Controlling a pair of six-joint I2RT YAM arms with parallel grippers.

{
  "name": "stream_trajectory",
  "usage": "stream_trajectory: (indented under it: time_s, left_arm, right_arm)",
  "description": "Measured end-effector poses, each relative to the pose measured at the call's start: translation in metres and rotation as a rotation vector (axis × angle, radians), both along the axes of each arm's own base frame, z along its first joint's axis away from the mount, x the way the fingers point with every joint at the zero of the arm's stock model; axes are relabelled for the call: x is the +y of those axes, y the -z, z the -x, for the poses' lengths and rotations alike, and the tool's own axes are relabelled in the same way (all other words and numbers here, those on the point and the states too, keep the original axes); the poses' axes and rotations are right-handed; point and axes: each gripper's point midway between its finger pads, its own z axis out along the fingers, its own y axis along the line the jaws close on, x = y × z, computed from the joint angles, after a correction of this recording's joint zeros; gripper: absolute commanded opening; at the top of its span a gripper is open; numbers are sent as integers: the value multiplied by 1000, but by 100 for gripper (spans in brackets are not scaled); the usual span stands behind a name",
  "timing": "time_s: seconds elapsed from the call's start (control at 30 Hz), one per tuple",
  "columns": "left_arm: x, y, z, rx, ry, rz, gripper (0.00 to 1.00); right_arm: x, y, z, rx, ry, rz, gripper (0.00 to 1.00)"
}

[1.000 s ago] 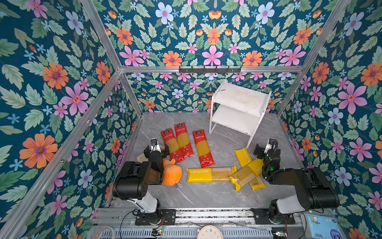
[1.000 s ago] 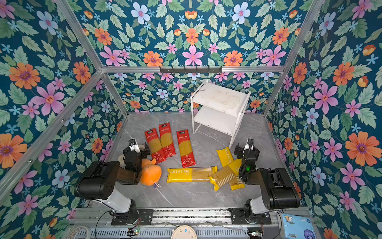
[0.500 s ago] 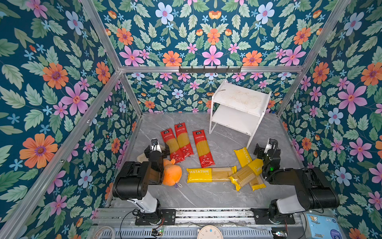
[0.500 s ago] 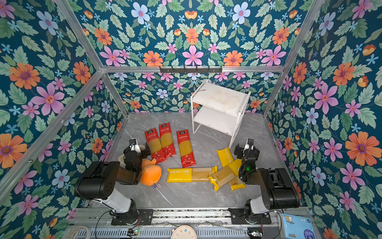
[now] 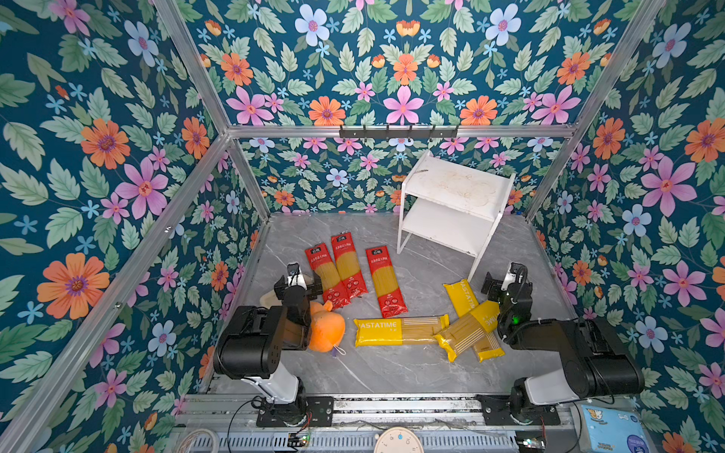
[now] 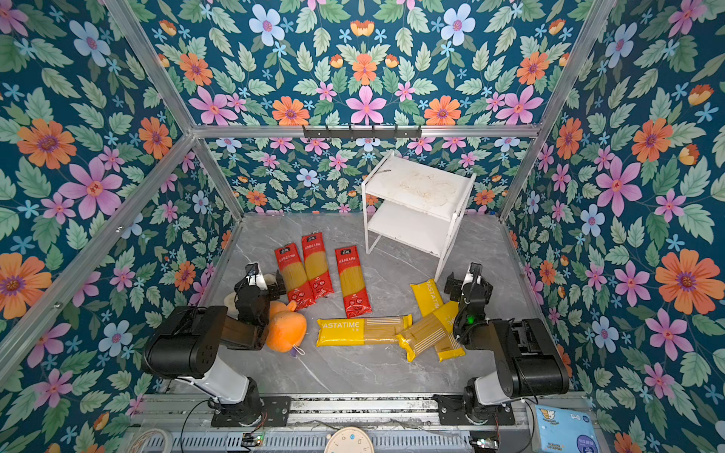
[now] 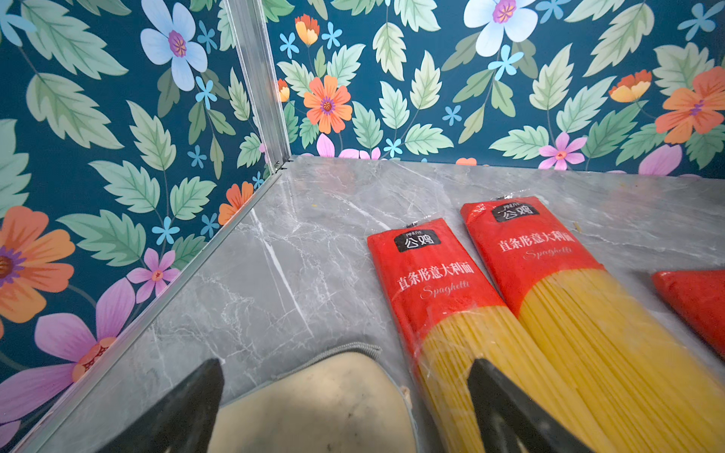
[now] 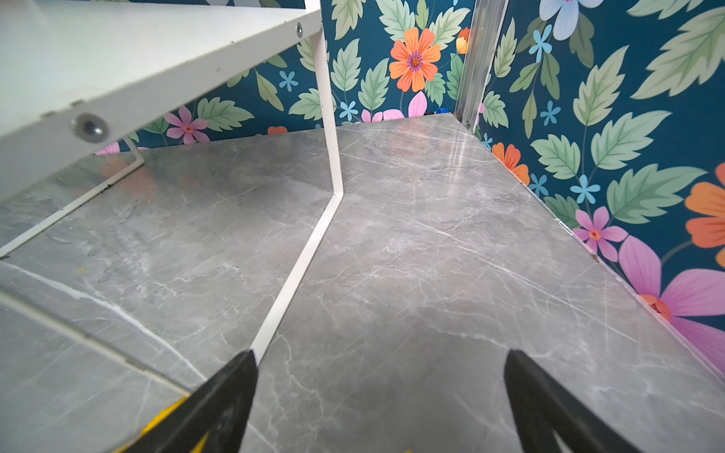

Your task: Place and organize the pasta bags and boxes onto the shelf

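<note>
Left wrist view shows my left gripper (image 7: 345, 364) spread wide, empty, next to red-ended clear spaghetti packs (image 7: 451, 298). Right gripper (image 8: 380, 353), equally wide and empty, sits by the white two-tier shelf (image 8: 117, 78), presumably staged for loading.

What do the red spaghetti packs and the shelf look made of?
The red spaghetti packs: thin glossy plastic film, it seems; clear middles show noodles, wrinkles catch light. The shelf: matte white boards, wood or metal unclear, on thin flat metal-looking legs fixed with screws; top stained.

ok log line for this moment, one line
shelf: no packs | red packs: three on table | yellow packs: three on table | left gripper: open, empty | right gripper: open, empty
</note>
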Motion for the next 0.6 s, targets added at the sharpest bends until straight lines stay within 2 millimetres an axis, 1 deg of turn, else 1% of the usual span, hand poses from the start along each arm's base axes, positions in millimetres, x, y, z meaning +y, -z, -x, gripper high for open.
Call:
stream_trajectory:
  time_s: [0.3,0.37,0.4,0.47,0.53,0.6]
  left_arm:
    - [2,-3,0,-4,-4,0,100]
    - [-1,-17,-1,-22,3,0,100]
    - [-3,-27,-2,-40,8,0,100]
    - [-6,-50,-1,-84,11,0,100]
    - [-4,-68,5,-112,-4,5,100]
    - [1,-81,12,-130,-34,28,100]
  right_arm:
    - [0,-1,1,-3,0,0,99]
    - [0,-7,5,-13,-1,1,99]
    - [1,-14,6,-22,-2,2,99]
    - [3,-35,7,-50,6,0,99]
    - [2,-61,5,-74,30,-13,99]
    - [-2,-82,4,-52,85,-45,99]
